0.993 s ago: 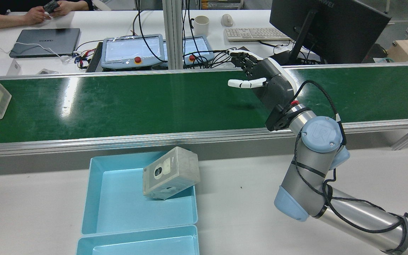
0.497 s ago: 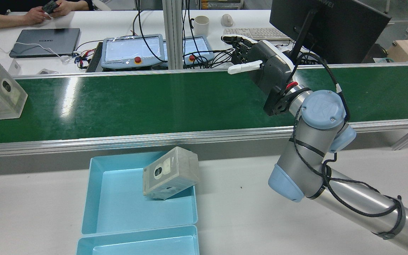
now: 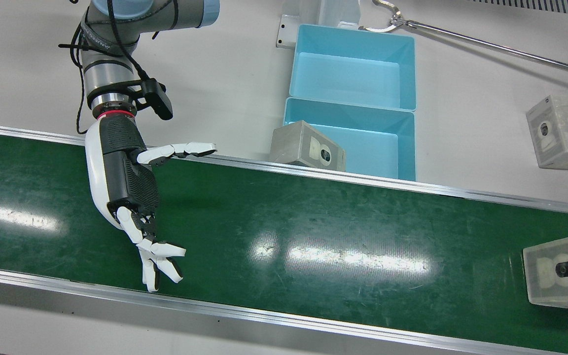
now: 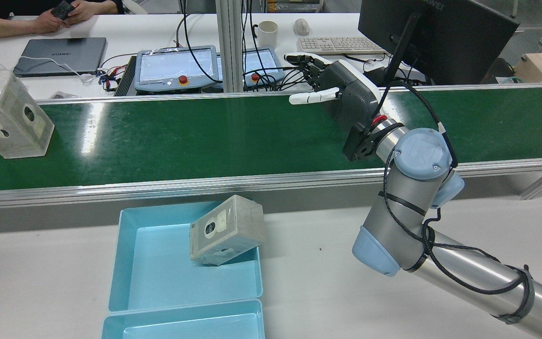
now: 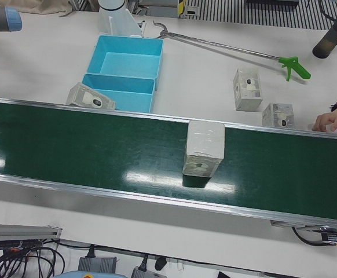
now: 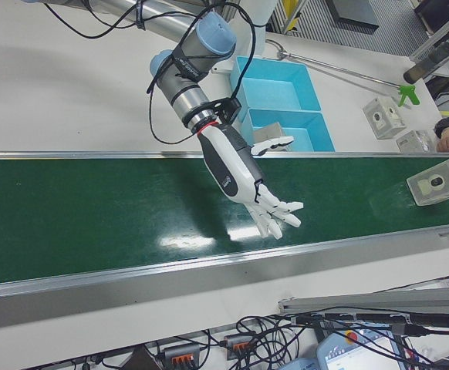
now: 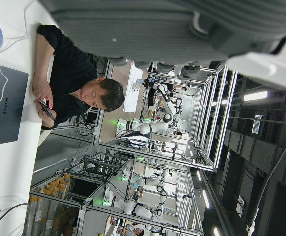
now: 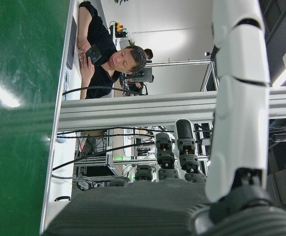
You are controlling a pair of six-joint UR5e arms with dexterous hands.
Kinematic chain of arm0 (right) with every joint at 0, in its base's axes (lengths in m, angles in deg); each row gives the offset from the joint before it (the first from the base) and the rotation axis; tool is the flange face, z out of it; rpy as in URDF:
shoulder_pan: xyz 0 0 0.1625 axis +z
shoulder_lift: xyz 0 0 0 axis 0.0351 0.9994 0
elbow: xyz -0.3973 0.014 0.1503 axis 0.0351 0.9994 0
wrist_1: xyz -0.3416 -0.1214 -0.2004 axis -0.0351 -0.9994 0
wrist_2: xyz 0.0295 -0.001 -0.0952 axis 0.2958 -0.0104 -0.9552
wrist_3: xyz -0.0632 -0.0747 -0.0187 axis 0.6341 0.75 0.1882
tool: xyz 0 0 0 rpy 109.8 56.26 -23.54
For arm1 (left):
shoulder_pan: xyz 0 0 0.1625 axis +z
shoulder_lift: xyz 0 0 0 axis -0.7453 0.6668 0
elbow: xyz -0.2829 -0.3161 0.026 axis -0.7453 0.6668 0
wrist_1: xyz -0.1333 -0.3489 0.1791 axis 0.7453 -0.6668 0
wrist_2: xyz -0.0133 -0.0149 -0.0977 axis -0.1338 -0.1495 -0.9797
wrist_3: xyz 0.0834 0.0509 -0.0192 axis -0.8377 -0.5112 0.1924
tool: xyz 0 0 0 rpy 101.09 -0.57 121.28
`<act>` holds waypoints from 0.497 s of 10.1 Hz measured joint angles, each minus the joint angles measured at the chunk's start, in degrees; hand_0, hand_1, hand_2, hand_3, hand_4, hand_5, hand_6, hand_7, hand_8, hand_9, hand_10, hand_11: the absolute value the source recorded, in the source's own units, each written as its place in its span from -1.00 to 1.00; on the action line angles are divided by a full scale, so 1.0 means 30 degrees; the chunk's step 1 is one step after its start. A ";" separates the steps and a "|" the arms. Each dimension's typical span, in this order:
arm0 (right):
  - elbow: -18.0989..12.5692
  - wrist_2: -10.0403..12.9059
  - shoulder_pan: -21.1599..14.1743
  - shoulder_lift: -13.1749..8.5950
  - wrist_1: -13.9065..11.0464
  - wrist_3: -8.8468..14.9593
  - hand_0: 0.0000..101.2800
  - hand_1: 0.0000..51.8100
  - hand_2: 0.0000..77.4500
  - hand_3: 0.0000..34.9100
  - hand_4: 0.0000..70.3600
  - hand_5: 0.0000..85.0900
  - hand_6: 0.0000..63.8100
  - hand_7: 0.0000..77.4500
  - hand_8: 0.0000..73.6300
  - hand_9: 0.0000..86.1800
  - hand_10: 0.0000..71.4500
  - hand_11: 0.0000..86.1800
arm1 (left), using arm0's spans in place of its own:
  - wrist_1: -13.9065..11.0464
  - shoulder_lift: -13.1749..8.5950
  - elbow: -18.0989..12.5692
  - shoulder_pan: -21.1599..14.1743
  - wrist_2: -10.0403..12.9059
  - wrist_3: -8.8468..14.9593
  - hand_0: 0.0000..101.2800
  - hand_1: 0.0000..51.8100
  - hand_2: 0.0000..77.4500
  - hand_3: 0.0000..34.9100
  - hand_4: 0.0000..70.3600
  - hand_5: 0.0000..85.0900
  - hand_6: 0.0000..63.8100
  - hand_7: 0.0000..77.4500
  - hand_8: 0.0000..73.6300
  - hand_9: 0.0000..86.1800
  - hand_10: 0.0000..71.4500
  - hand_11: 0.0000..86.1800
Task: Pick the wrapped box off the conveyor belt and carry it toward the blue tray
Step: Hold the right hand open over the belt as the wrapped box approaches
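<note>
Front view: the right robot hand hangs over the green conveyor belt with its fingers spread apart and nothing in its grasp. A wrapped box stands on the belt at the far right edge of this view, well apart from the hand. Two blue trays sit end to end on the white surface beyond the belt, and a second box leans tilted on the corner of the nearer tray.

Rear view: the wrapped box is on the belt at the left edge; the right robot hand is over the belt's far side, palm empty, thumb held out. The tilted box rests on the tray's rim.

Left-front view: the wrapped box stands upright mid-belt. Two more boxes and a green-handled reacher lie on the surface.

Right-front view: the right robot hand is splayed over the belt.

Left hand view: only part of the left robot hand shows, so I cannot tell whether its fingers are apart or together.
</note>
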 joint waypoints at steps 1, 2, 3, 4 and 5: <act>0.0006 0.0005 -0.0016 0.0033 0.0155 0.0056 -0.05 -0.43 -0.70 -0.99 -0.67 -0.37 -0.81 -0.82 -0.96 -0.89 -1.00 -0.99 | 0.0001 0.0000 0.0000 0.0001 0.0000 0.0000 -1.00 -1.00 -0.97 -1.00 -1.00 -0.97 -0.98 -1.00 -0.99 -0.99 -0.98 -0.99; 0.0012 0.0007 -0.0022 0.0057 0.0230 0.0083 -0.05 -0.43 -0.70 -0.99 -0.67 -0.35 -0.78 -0.82 -0.93 -0.90 -1.00 -0.99 | 0.0000 0.0000 0.0000 0.0001 0.0000 0.0001 -1.00 -1.00 -0.99 -1.00 -1.00 -0.97 -0.98 -0.99 -0.99 -1.00 -0.98 -0.99; 0.0015 0.0008 -0.0026 0.0077 0.0268 0.0096 -0.05 -0.41 -0.70 -0.99 -0.67 -0.35 -0.78 -0.82 -0.93 -0.90 -1.00 -0.99 | 0.0000 0.0000 0.0000 0.0000 0.0000 0.0000 -1.00 -1.00 -0.99 -1.00 -1.00 -0.97 -0.98 -0.99 -0.99 -1.00 -0.98 -0.99; 0.0016 0.0008 -0.0030 0.0085 0.0286 0.0096 -0.05 -0.41 -0.70 -0.99 -0.67 -0.35 -0.78 -0.82 -0.93 -0.90 -1.00 -0.99 | 0.0000 0.0000 0.0000 0.0001 0.0000 0.0000 -1.00 -1.00 -0.97 -1.00 -1.00 -0.97 -0.98 -0.99 -0.99 -1.00 -0.98 -0.99; 0.0029 0.0008 -0.0030 0.0102 0.0292 0.0096 -0.05 -0.41 -0.70 -0.99 -0.67 -0.35 -0.78 -0.82 -0.94 -0.87 -1.00 -0.99 | 0.0000 0.0000 -0.0001 0.0000 0.0000 0.0000 -1.00 -1.00 -0.97 -1.00 -1.00 -0.97 -0.98 -0.99 -0.99 -1.00 -0.98 -0.99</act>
